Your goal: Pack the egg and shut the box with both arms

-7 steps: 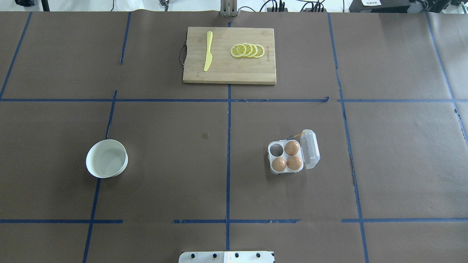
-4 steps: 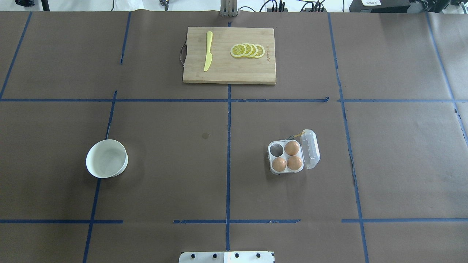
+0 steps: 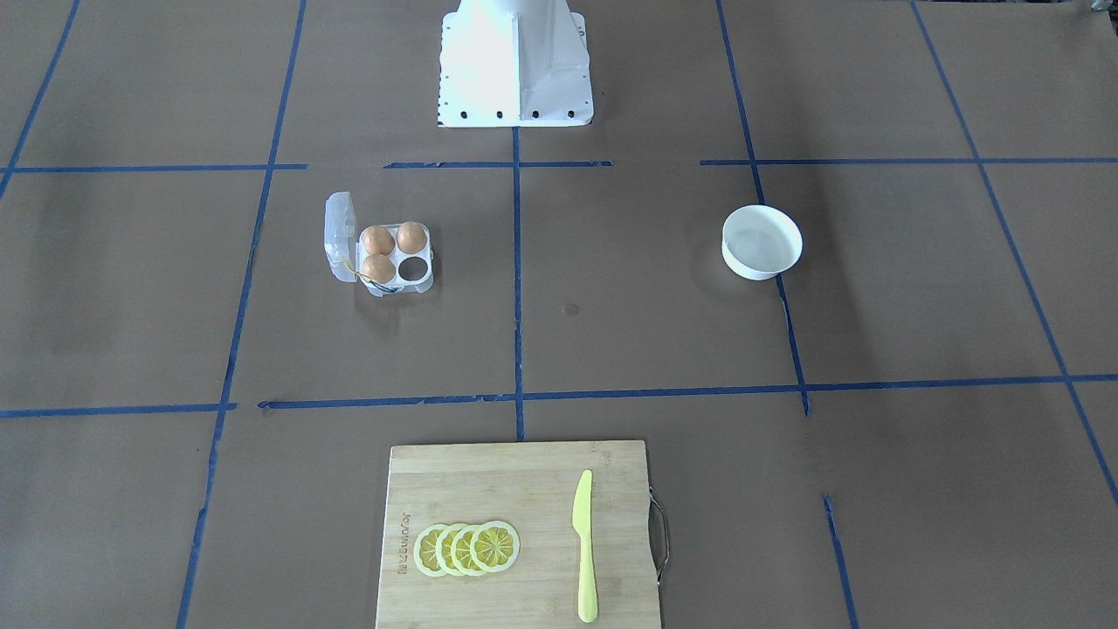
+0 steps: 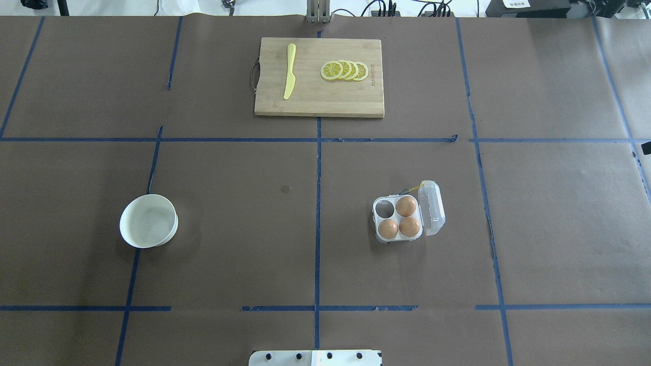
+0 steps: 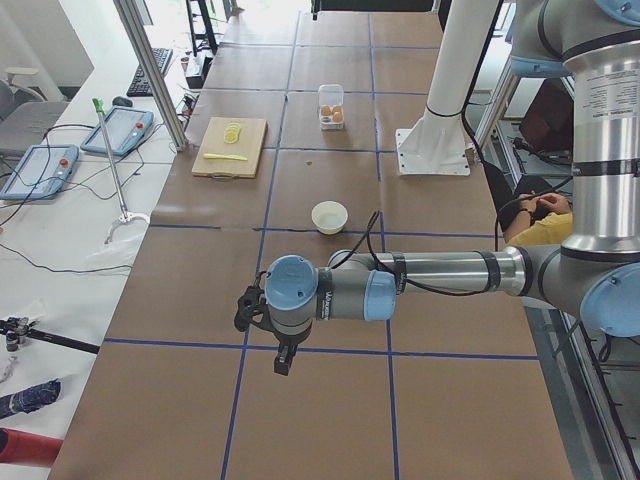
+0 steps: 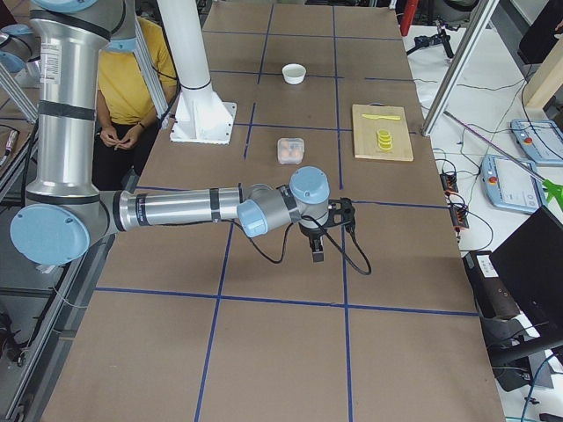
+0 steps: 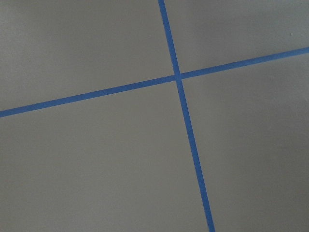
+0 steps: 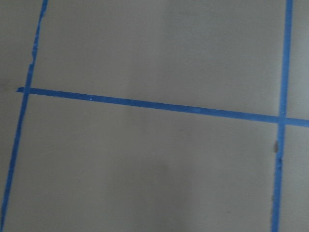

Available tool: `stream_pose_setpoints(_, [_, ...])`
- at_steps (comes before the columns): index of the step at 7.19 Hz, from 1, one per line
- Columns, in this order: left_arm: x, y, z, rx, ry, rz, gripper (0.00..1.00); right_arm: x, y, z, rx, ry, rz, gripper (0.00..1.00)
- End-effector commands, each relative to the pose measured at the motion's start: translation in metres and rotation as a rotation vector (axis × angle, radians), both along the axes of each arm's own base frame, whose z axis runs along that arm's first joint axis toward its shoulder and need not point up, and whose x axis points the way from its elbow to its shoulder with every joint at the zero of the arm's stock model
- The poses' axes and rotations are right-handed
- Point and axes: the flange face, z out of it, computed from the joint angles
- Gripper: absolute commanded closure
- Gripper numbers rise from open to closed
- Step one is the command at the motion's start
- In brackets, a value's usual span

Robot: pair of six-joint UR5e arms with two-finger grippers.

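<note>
The clear box (image 4: 433, 208) stands on the table's right half with its lid open to the right; it also shows in the front view (image 3: 336, 236). Three orange-brown eggs (image 4: 406, 206) fill three cells, and the far-left cell is empty. No loose egg shows. My left gripper (image 5: 284, 358) hangs over bare table far to the left. My right gripper (image 6: 317, 250) hangs over bare table far to the right. Both show clearly only in the side views, so I cannot tell whether they are open or shut. The wrist views show only brown paper and blue tape.
A white bowl (image 4: 148, 221) with nothing in it sits on the left half. A wooden cutting board (image 4: 319, 99) with a yellow knife (image 4: 289, 71) and lemon slices (image 4: 345, 70) lies at the far middle. The white robot base (image 3: 515, 61) stands at the near edge.
A small dark sliver has come into the overhead view at its right edge. The box, eggs and bowl have not moved.
</note>
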Motion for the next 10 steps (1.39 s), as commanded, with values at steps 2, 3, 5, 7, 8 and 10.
stream_pose_setpoints(2, [0.0,-0.009,-0.012,0.028,0.001,0.002,0.0,-0.106,0.033,-0.064,0.006,-0.057,-0.061,0.4])
stream_pose_setpoints(3, [0.0,-0.009,-0.018,0.041,0.0,0.002,0.0,-0.136,0.046,-0.072,-0.01,-0.093,-0.089,0.84])
stream_pose_setpoints(5, [-0.001,-0.01,-0.028,0.06,-0.001,0.0,0.0,-0.206,0.059,-0.113,-0.053,-0.162,-0.048,1.0])
stream_pose_setpoints(7, [-0.001,-0.01,-0.029,0.063,0.0,0.002,0.0,-0.288,0.066,-0.186,-0.087,-0.24,0.037,1.0])
stream_pose_setpoints(8, [-0.001,-0.011,-0.029,0.065,-0.002,0.001,0.0,-0.317,0.07,-0.217,-0.069,-0.274,0.078,1.0])
stream_pose_setpoints(10, [-0.001,-0.01,-0.028,0.063,-0.003,0.002,0.0,-0.322,0.072,-0.224,-0.058,-0.283,0.081,1.0])
